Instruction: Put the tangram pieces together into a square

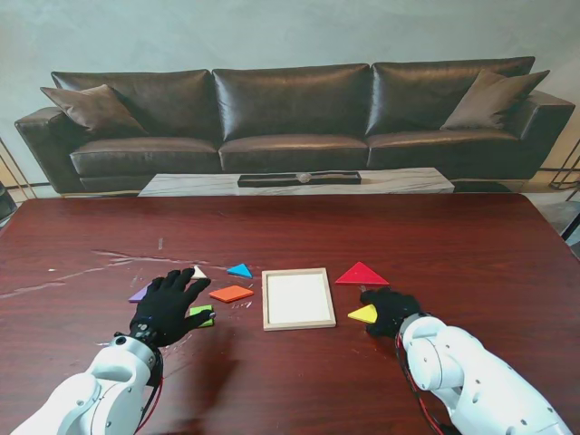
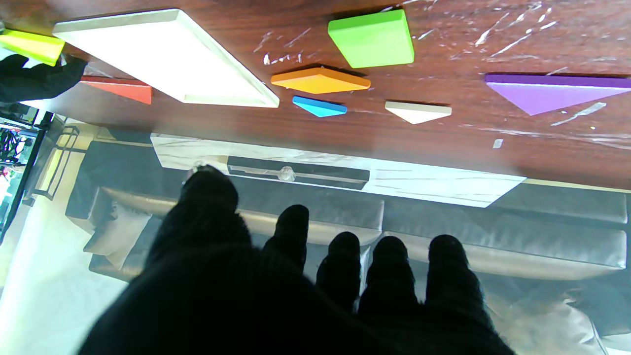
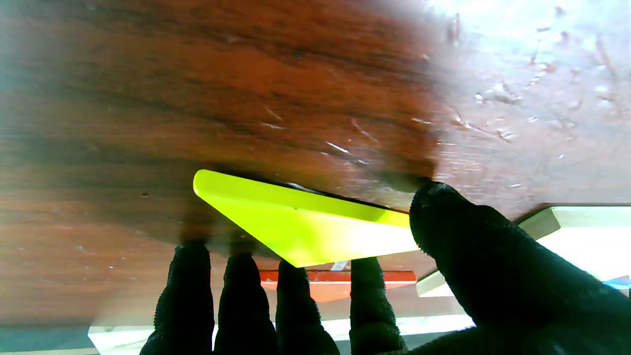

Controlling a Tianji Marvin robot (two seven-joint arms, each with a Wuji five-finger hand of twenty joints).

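Seven pieces lie scattered on the worktop [image 1: 471, 245] around the bare white tray [image 1: 298, 299], none placed yet. Nearest me, the right hand [image 1: 388, 311] is open around the yellow triangle [image 1: 364, 314], likely to lift it trayward. The left hand [image 1: 169, 304] hovers spread, holding nothing, over the green piece [image 1: 203, 315]; farther off sits the red triangle [image 1: 362, 275].

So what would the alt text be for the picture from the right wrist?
A black-gloved robot hand is open around a yellow triangle on a dark wooden table, with a red triangle and a white tray beyond.
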